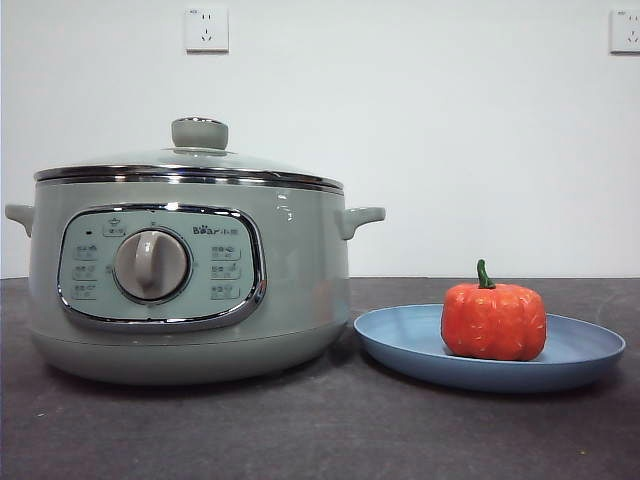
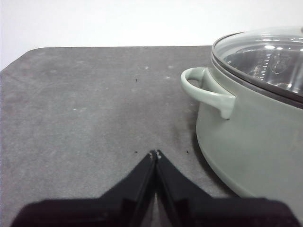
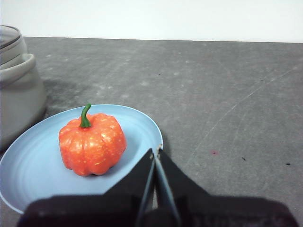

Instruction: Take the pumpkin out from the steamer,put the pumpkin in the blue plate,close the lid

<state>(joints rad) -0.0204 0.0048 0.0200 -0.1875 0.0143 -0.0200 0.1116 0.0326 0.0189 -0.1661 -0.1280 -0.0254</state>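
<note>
The orange-red pumpkin (image 1: 493, 320) with a green stem sits upright in the light blue plate (image 1: 400, 340), to the right of the sage-green steamer (image 1: 290, 290). The glass lid (image 1: 190, 165) with its green knob rests on the steamer's chrome rim. In the right wrist view my right gripper (image 3: 155, 152) is shut and empty, over the plate's edge (image 3: 28, 170), beside the pumpkin (image 3: 92, 144). In the left wrist view my left gripper (image 2: 155, 153) is shut and empty above bare table, beside the steamer (image 2: 246, 137) and its side handle (image 2: 208, 92); the lid (image 2: 265, 56) is on it. Neither gripper shows in the front view.
The dark grey table (image 1: 330, 430) carries only the steamer and the plate. A white wall with two sockets (image 1: 206, 28) stands behind. The steamer's other side handle (image 1: 360, 218) sticks out above the plate's left rim.
</note>
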